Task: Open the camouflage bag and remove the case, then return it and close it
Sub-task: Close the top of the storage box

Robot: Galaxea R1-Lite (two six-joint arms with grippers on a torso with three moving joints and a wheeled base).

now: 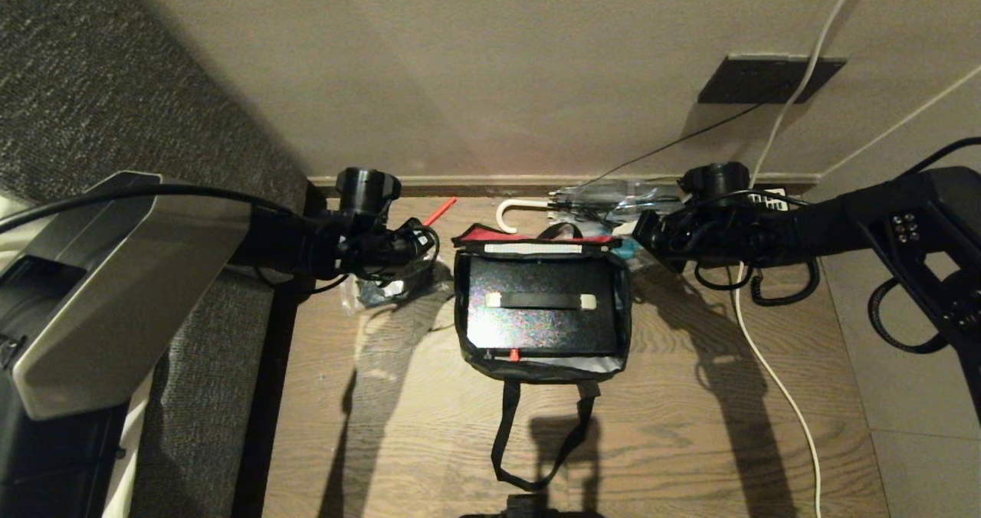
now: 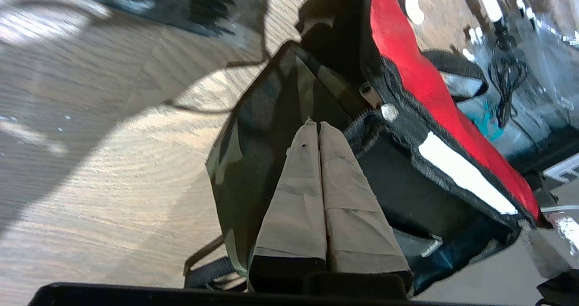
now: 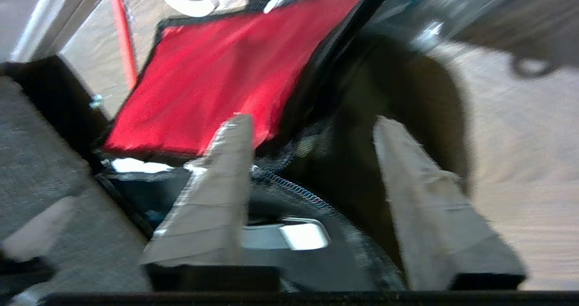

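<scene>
The case (image 1: 541, 303) lies flat inside the open camouflage bag (image 1: 622, 303) on the wooden floor (image 1: 690, 426), near the wall, its strap handle (image 1: 541, 300) facing up and a small red latch (image 1: 513, 355) at the near edge. The bag's red-lined flap (image 1: 490, 234) is folded back toward the wall. The case looks stiff, glossy and probably slippery on its flat faces, so the strap handle seems the surest place to take hold; the bag is soft and will likely sag or shift if pulled by its trim. The left gripper (image 2: 315, 124) sits at the bag's left side with its fingers (image 2: 298, 197) pressed together, holding nothing. The right gripper (image 3: 312, 125) hovers by the bag's right far corner, its fingers (image 3: 226, 184) spread apart and empty.
</scene>
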